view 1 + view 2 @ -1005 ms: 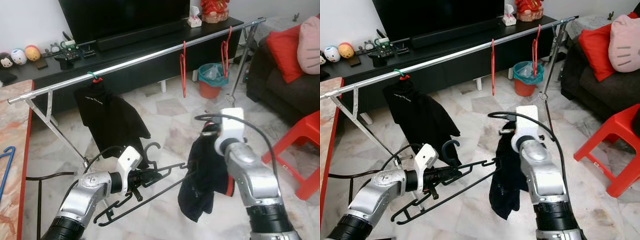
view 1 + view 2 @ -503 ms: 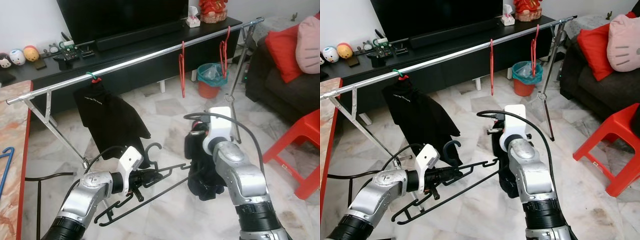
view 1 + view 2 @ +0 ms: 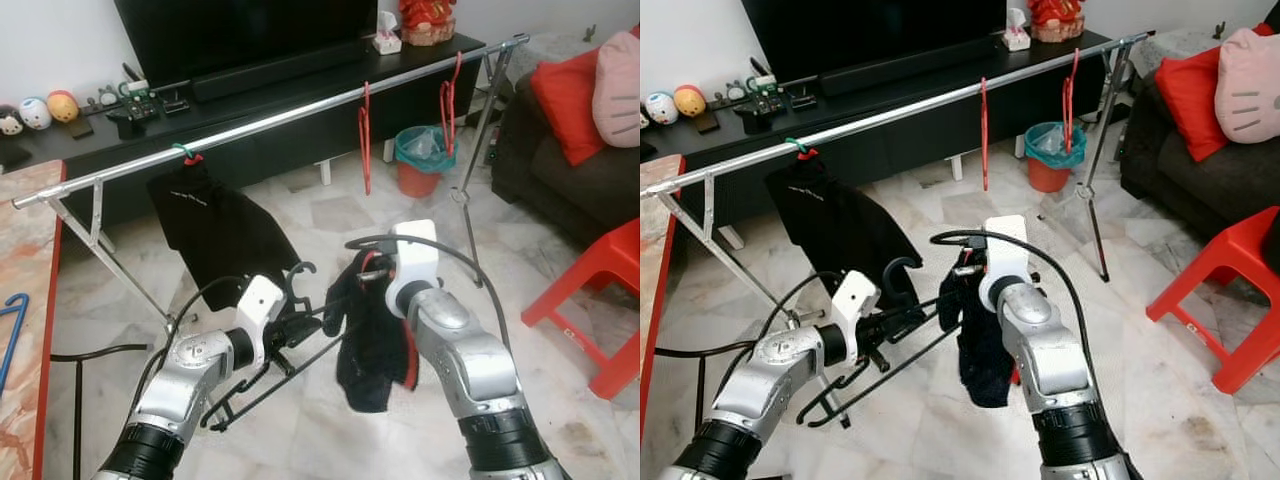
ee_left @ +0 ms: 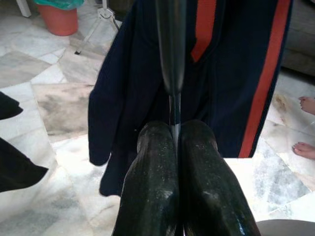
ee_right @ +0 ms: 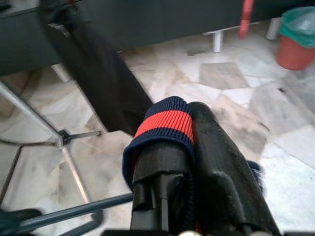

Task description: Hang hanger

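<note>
Two grippers: left gripper point(image 4: 174, 142) pinches black hanger point(image 3: 262, 379); right gripper point(image 5: 189, 147) clamps navy garment point(image 3: 365, 340).

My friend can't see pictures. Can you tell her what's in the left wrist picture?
The left hand is shut on a thin black hanger. Right behind hangs a navy garment with red stripes, above a marble floor.

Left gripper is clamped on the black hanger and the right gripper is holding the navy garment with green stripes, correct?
Not quite: the stripes are red, not green, as the left wrist view shows. The left gripper is clamped on the black hanger, and the right gripper holds the navy garment.
</note>
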Controlling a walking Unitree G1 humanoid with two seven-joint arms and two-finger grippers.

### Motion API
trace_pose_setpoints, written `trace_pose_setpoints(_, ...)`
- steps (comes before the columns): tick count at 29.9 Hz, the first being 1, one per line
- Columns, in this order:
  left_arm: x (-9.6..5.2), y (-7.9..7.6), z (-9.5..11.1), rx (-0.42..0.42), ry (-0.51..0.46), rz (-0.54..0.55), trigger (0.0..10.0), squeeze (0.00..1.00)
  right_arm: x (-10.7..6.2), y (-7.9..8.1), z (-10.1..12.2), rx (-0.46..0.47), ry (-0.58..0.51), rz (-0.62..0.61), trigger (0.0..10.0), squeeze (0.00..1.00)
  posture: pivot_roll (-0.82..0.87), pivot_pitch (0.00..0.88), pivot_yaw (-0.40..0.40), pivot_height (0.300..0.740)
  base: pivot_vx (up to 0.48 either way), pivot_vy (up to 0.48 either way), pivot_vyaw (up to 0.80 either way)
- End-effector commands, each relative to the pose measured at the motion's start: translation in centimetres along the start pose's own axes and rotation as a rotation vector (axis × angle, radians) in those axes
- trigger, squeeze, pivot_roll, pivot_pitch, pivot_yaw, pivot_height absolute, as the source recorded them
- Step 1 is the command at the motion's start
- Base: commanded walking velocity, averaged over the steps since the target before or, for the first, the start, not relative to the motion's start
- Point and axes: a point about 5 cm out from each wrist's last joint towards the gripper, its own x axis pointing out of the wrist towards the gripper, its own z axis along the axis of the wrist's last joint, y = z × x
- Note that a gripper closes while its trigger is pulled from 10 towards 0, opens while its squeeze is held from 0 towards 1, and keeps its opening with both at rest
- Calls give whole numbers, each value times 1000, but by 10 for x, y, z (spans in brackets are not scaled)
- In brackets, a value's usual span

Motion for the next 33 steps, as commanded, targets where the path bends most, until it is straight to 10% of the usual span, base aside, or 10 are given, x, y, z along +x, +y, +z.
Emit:
trace_pose_setpoints(1, 0, -3, 0, 5, 4, -40, 10000, 0, -3, 19, 8, -23, -37, 101, 10000, 0, -49, 27, 69, 740, 0, 0, 0)
trace_pose_setpoints(14, -1, 3, -8, 54, 80, 9, 10000, 0, -5, 48, 7, -59, -22, 200, 10000, 0, -46, 27, 68, 740, 0, 0, 0)
trace_pose_setpoints(19, -5, 27, -12, 122, 139, 207, 10000, 0, -4, 46, 7, -62, -17, 151, 10000, 0, -46, 28, 67, 740, 0, 0, 0)
trace_pose_setpoints(33, -13, 45, -11, 126, 170, 342, 10000, 0, -2, 20, 8, -43, -40, -87, 10000, 0, -43, 25, 65, 740, 0, 0, 0)
